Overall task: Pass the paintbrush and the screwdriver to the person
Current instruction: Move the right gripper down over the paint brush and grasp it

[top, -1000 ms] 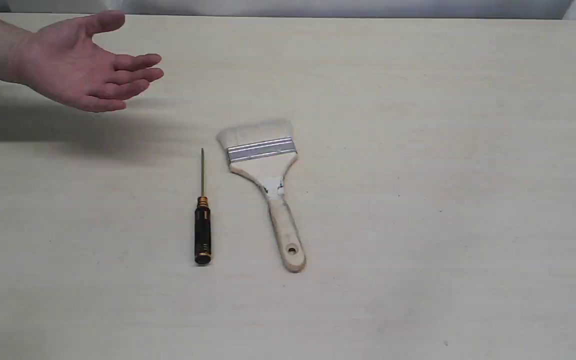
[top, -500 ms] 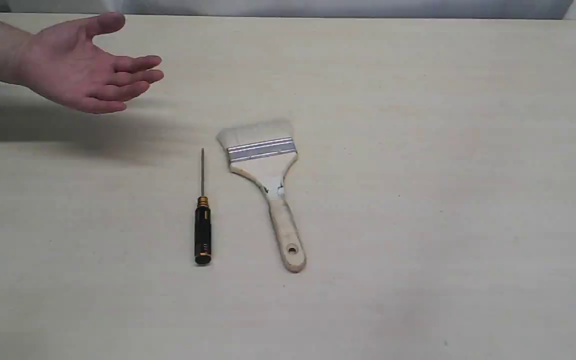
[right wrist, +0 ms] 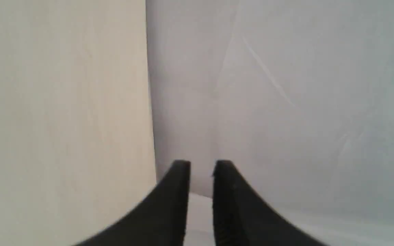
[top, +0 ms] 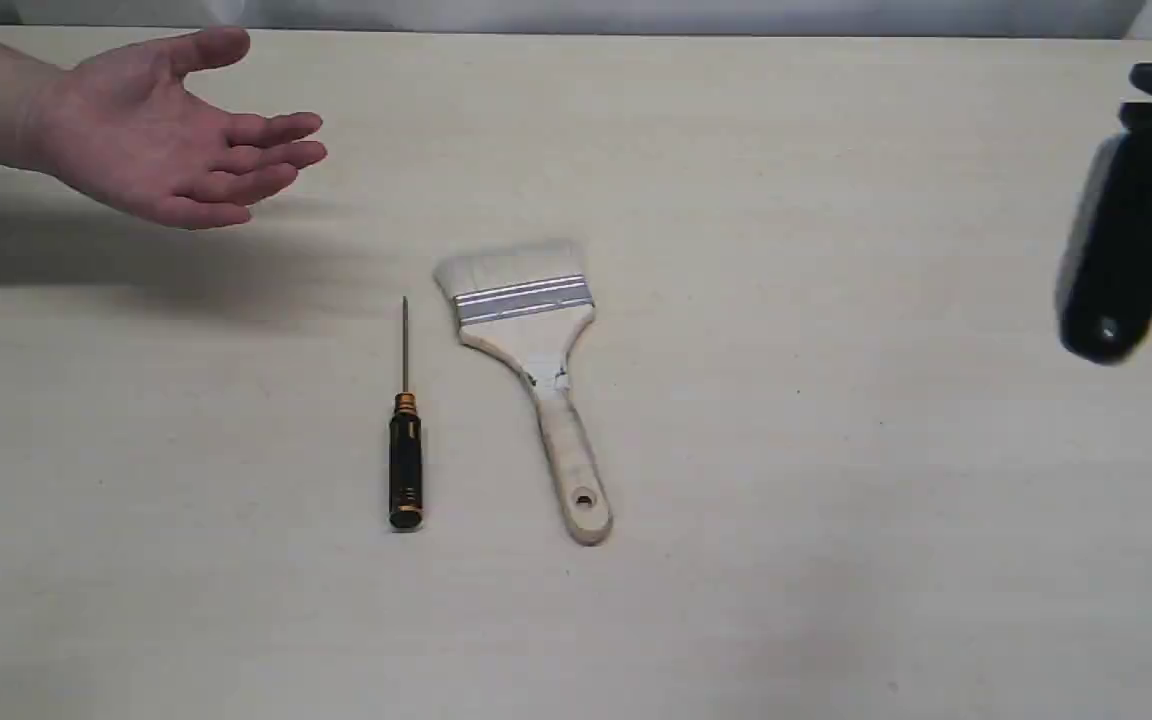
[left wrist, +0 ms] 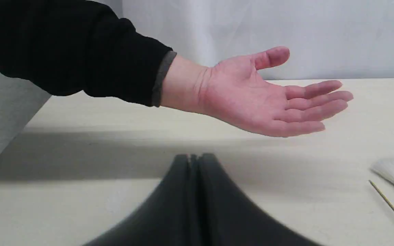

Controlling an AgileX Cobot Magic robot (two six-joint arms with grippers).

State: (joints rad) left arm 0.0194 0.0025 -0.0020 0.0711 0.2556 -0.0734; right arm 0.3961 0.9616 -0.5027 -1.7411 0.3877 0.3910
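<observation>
The paintbrush [top: 536,365] lies flat mid-table, pale bristles toward the far side and wood handle toward the near edge. Just left of it, parallel, lies the screwdriver [top: 405,465], with its black handle near and its thin shaft pointing away. The person's open hand [top: 151,130] hovers palm-up at the far left. In the left wrist view my left gripper [left wrist: 193,158] is shut and empty, well above the table, with the brush's bristles [left wrist: 393,169] and the screwdriver's shaft [left wrist: 388,205] off to one side. My right gripper [right wrist: 202,164] stands slightly open and holds nothing.
A blurred black part of the right arm [top: 1131,220] hangs above the table at the right edge of the exterior view. The pale wooden table [top: 836,500] ends at a grey-white backdrop [top: 636,15] along the far side. The hand casts a wide shadow [top: 136,260].
The right arm's black body has come into the exterior view at the right edge. The hand, the brush and the screwdriver have stayed put.
</observation>
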